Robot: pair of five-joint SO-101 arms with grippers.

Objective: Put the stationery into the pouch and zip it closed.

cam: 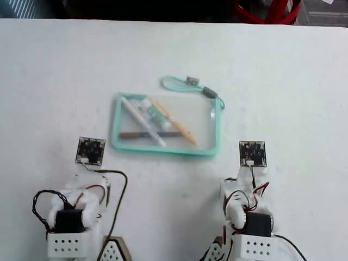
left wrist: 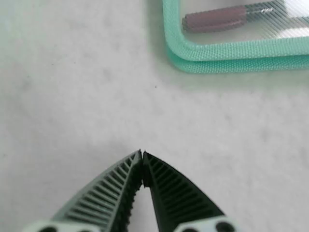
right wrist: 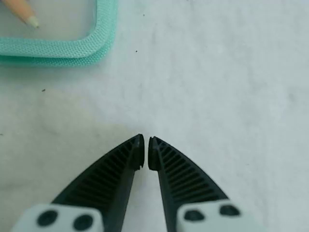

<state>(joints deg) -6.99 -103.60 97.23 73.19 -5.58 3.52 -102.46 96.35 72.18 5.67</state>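
Nearest the arm bases: found the left gripper [left wrist: 141, 160] clenched tip to tip on nothing, over bare table [cam: 49, 81], just beside the near left corner of the pouch [cam: 163, 150]. Found the right gripper [right wrist: 146, 151] pinched all but closed, likewise holding nothing, just off the near right corner. Saw no contact with the pouch from either.

Further out, mid-table: noted the pouch lying flat between the two arms, clear-faced with a green fabric border. Counted through the clear face an orange pencil [cam: 175, 123], a white pen [cam: 142, 120] and a dark brown pen [cam: 145, 135], crossed over one another. Confirmed in the left wrist view the brown pen's end inside the border, and in the right wrist view the pencil's tip inside it.

Beyond, at the pouch's far side: noted a green wrist strap [cam: 182, 82] trailing from the far right corner.

Assessment: judged loading done, with all stationery in view inside. Could not read whether the pouch is zipped closed. Judged closure likely from the strap's position at the corner, but unverified. Left to do, at most: confirming or finishing the zipping.
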